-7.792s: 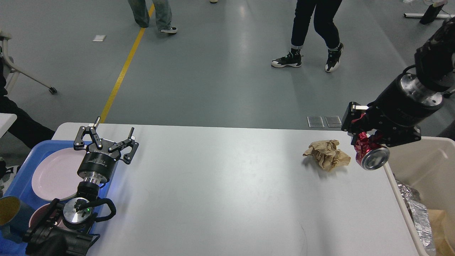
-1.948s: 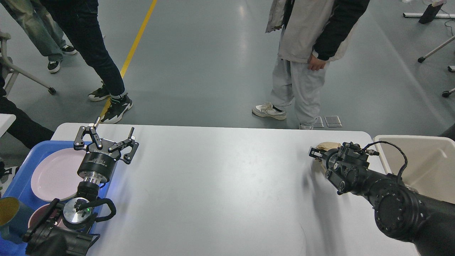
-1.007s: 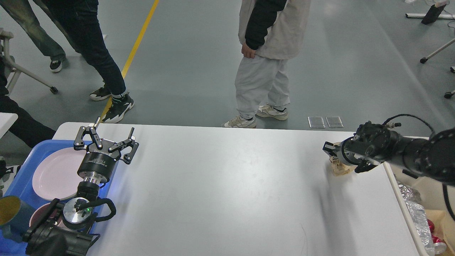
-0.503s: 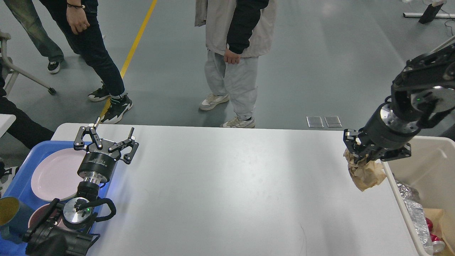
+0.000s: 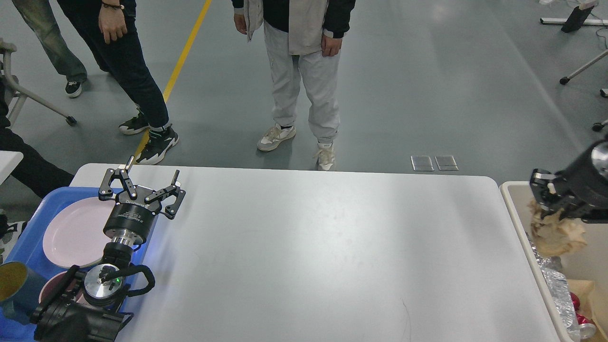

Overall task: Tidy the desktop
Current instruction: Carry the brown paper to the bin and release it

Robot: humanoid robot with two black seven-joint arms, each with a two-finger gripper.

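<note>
The white desktop (image 5: 313,247) fills the middle of the head view. My right gripper (image 5: 551,204) is at the far right, past the table's right edge and over the beige bin (image 5: 515,213). It is shut on a crumpled brown paper ball (image 5: 556,233) that hangs below it. My left gripper (image 5: 141,183) is open and empty at the table's left edge, above the blue tray (image 5: 28,242).
The blue tray holds a pink plate (image 5: 78,232), a smaller pink dish (image 5: 54,285) and a blue cup with a yellow inside (image 5: 16,289). The bin holds crumpled foil (image 5: 555,285) and a red can (image 5: 582,318). People stand beyond the far edge (image 5: 304,71).
My right gripper picked the paper ball up off the desktop and carried it right, from the table's edge to over the bin. The left arm has not moved. The people walked left.
</note>
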